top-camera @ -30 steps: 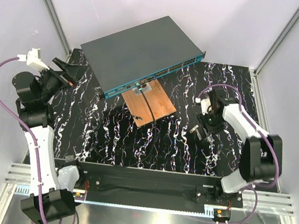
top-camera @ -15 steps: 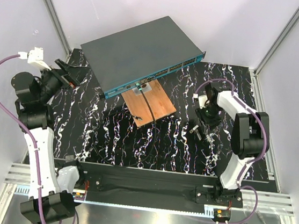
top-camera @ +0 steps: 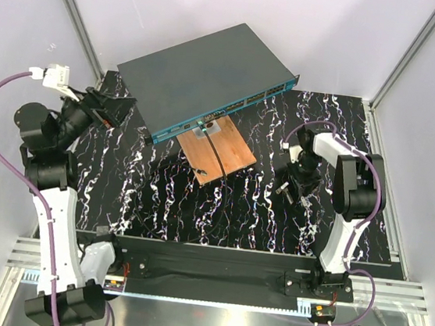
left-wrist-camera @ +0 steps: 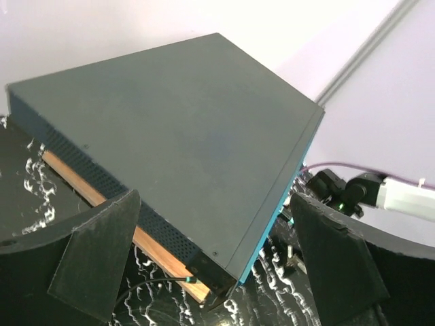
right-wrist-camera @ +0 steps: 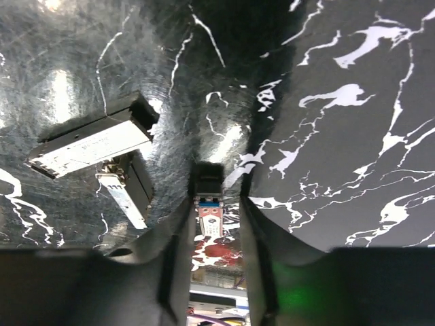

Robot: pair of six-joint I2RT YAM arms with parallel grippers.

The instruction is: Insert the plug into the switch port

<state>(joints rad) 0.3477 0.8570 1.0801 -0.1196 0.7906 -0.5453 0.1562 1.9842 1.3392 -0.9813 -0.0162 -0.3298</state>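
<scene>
- Since the earlier frames the right arm has folded its elbow inward, from stretched toward the right edge of the top view to standing nearly upright. Its right tool [top-camera: 288, 188] has stayed over the same patch of counter [top-camera: 159, 196].
- The left arm has swung slightly, bringing the left tool [top-camera: 110, 107] closer to the switch's left corner.
- The switch [top-camera: 204, 75] lies in the upper middle of the top view, turned on a slant. Its narrow teal front face [top-camera: 244, 103] looks toward the lower right.
- A copper-brown board [top-camera: 219, 151] juts out from below that face, with a black cable [top-camera: 219, 163] running across it.
- The left tool is released, its fingers [left-wrist-camera: 102, 251] spread wide. In the left wrist view they frame the near corner of the switch without touching it.
- The right tool points down at the counter, right of centre in the top view and well apart from the switch.
- In the right wrist view the plug [right-wrist-camera: 209, 204], a small module with a blue label, lies flat on the counter between the right tool's fingers [right-wrist-camera: 178, 238].
- The fingers sit close on either side of the plug; whether they are clenched on it I cannot tell.
- Two other modules [right-wrist-camera: 92, 139] lie side by side in the left half of that view, apart from the plug.
</scene>
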